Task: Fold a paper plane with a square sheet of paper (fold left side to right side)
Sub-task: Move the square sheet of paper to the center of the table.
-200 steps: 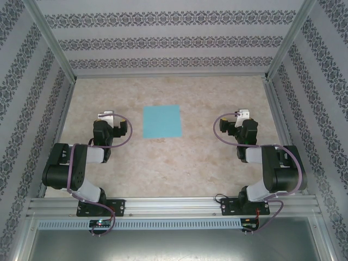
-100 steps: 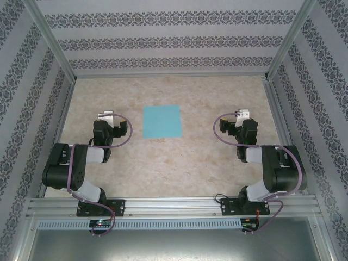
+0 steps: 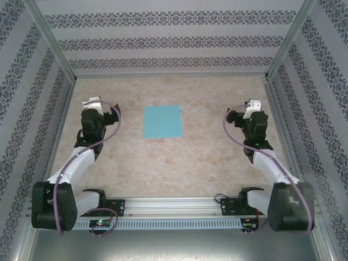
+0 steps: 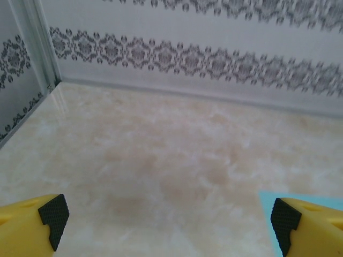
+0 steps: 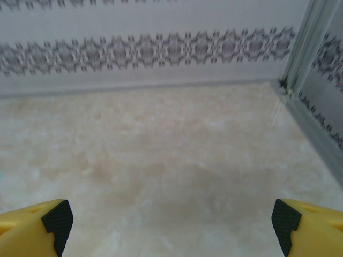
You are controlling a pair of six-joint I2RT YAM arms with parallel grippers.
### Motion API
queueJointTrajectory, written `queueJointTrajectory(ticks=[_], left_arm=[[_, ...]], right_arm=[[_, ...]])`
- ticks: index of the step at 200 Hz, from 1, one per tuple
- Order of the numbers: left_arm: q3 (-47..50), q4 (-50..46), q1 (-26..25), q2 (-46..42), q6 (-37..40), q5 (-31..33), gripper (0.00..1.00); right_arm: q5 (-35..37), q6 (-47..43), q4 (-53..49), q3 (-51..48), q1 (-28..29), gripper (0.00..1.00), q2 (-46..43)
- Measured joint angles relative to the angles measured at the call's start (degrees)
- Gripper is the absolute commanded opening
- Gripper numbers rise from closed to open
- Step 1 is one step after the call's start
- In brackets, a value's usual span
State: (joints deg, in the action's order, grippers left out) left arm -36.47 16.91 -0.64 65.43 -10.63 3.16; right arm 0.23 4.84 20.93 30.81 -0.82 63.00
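Two grippers, both spread wide and holding nothing: left gripper (image 4: pixel 169 218) near the left side of the square sheet of paper (image 3: pixel 161 121), right gripper (image 5: pixel 171 218) well apart on its right. Sheet flat and unfolded in the middle of the table (image 3: pixel 179 168), edges square to the walls, bare surface all round. One corner peeking just beside the left gripper's right fingertip. Metal rail (image 5: pixel 299 48) to the far right of the right gripper.

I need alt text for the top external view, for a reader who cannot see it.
A flat turquoise square sheet of paper lies on the table between the left gripper and the right gripper, touching neither.
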Motion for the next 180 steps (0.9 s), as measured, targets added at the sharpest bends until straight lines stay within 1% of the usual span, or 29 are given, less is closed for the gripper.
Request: queueJointTrajectory(ticks=[26, 44, 63, 81, 96, 111, 130, 148, 180], left_arm=[[-7.61, -11.06, -1.20, 0.37, -5.29, -2.86, 1.00], [-12.61, -19.32, -5.49, 4.02, -7.06, -4.28, 1.00], [-18.40, -26.51, -12.72, 10.95, -8.00, -5.35, 1.00], [-23.61, -30.93, -19.06, 18.93, -8.98, -6.82, 1.00], [-28.57, -34.36, -22.93, 25.83, -9.27, -7.63, 1.00], [-34.75, -36.98, -25.73, 33.40, -9.27, -7.93, 1.00], [-43.19, -39.69, -27.82, 43.08, -9.16, -7.89, 1.00], [-50.10, -42.25, -28.63, 50.58, -9.11, -7.61, 1.00], [-58.69, -46.58, -28.68, 59.17, -9.07, -6.54, 1.00]], right_arm=[[0.20, 3.15, -12.17, 5.95, 2.14, 0.98, -5.66], [0.39, 5.31, -20.61, 9.29, 5.16, 0.98, -6.88], [0.57, 6.91, -27.65, 11.13, 8.50, 0.98, -6.80], [1.05, 7.78, -32.37, 11.47, 11.21, 0.98, -6.12], [1.86, 8.55, -35.12, 11.47, 12.76, 0.98, -5.44], [2.51, 8.96, -36.76, 11.47, 13.79, 0.98, -4.96], [3.41, 9.09, -37.94, 11.47, 14.60, 0.98, -4.48], [3.76, 9.68, -38.71, 11.47, 14.97, 0.98, -4.39], [4.07, 10.32, -38.93, 11.45, 15.34, 0.98, -4.52]])
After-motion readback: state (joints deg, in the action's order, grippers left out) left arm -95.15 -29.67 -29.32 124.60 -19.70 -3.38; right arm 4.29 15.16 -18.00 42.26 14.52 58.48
